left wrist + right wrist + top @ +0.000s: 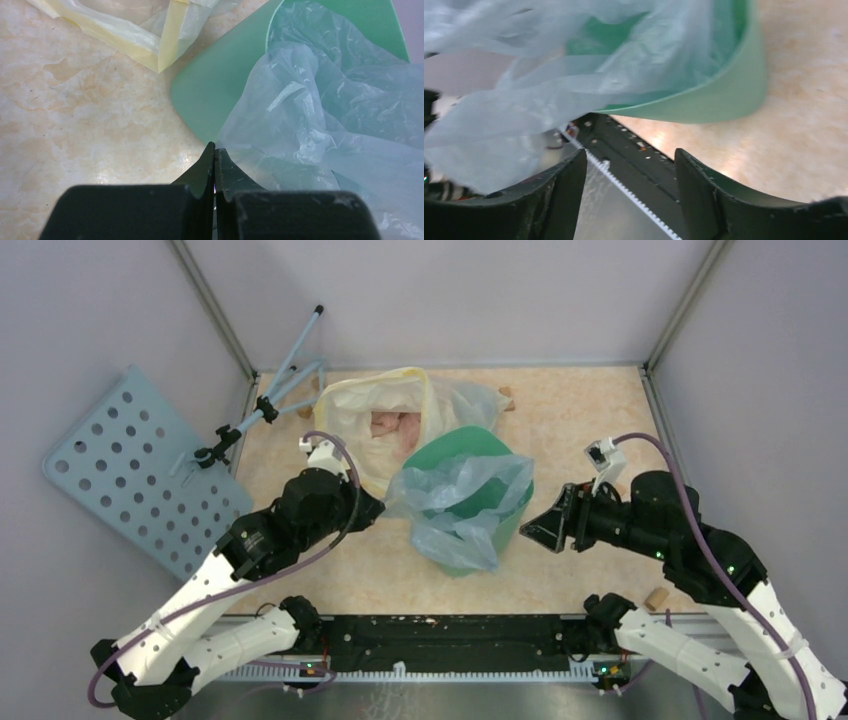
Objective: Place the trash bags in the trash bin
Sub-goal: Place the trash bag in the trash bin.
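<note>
- the left gripper [377,508] has its fingers pressed together. its tip sits right at the left edge of the pale-blue trash bag [465,502]. i cannot tell if a bit of the thin plastic is pinched.
- the right gripper [528,527] has its fingers apart, with nothing between them. it points at the right side of the green trash bin [458,445], just beside it.
- the bag lies between the two grippers, so each one has it on its inner side. the left one looks closest.
- the bag is spread over the bin's mouth. a big bunch hangs out over the near rim toward the table [600,420].
- the loose part runs from near to far, so i think it needs a push away and in.
- behind the bin lies a whitish bag with a yellow rim [385,405], close to the bin's far side.
</note>
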You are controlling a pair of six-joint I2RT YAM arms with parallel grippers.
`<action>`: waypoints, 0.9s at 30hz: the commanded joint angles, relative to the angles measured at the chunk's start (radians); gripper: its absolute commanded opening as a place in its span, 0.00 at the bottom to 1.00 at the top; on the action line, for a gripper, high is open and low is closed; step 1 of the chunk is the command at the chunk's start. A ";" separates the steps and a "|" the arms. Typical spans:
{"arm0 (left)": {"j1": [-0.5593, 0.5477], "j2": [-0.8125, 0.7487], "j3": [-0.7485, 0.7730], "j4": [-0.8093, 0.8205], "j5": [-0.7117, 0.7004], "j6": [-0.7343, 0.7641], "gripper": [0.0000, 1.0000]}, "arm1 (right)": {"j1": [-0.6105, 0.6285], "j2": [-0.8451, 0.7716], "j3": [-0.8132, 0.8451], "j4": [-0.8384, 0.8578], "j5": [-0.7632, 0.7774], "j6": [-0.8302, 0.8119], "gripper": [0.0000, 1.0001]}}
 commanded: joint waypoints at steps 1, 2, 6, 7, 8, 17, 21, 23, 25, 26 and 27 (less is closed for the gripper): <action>0.004 0.009 0.001 0.064 0.034 0.014 0.00 | 0.005 0.028 -0.010 0.227 -0.322 0.024 0.67; 0.004 0.010 -0.002 0.073 0.042 0.014 0.00 | 0.005 0.034 -0.026 0.279 -0.384 0.036 0.68; 0.004 0.015 -0.015 0.113 0.071 0.010 0.00 | 0.005 0.048 -0.056 0.439 -0.525 0.095 0.72; 0.005 0.020 -0.014 0.121 0.088 0.009 0.00 | 0.005 0.057 -0.053 0.458 -0.538 0.104 0.72; 0.005 0.028 -0.012 0.127 0.100 0.010 0.00 | 0.005 0.066 -0.052 0.469 -0.549 0.112 0.72; 0.005 0.053 0.001 0.144 0.106 0.012 0.00 | 0.005 0.092 -0.012 0.455 -0.504 0.109 0.73; 0.005 0.054 0.002 0.144 0.102 0.014 0.00 | 0.005 0.080 0.028 0.408 -0.462 0.113 0.73; 0.005 0.054 0.002 0.145 0.102 0.014 0.00 | 0.005 0.077 0.041 0.383 -0.441 0.115 0.73; 0.005 0.054 0.002 0.146 0.103 0.014 0.00 | 0.005 0.073 0.060 0.345 -0.393 0.114 0.73; 0.005 0.055 0.002 0.146 0.104 0.014 0.00 | 0.005 0.070 0.072 0.326 -0.370 0.112 0.73; 0.005 0.054 0.002 0.146 0.106 0.015 0.00 | 0.005 0.068 0.080 0.311 -0.355 0.111 0.73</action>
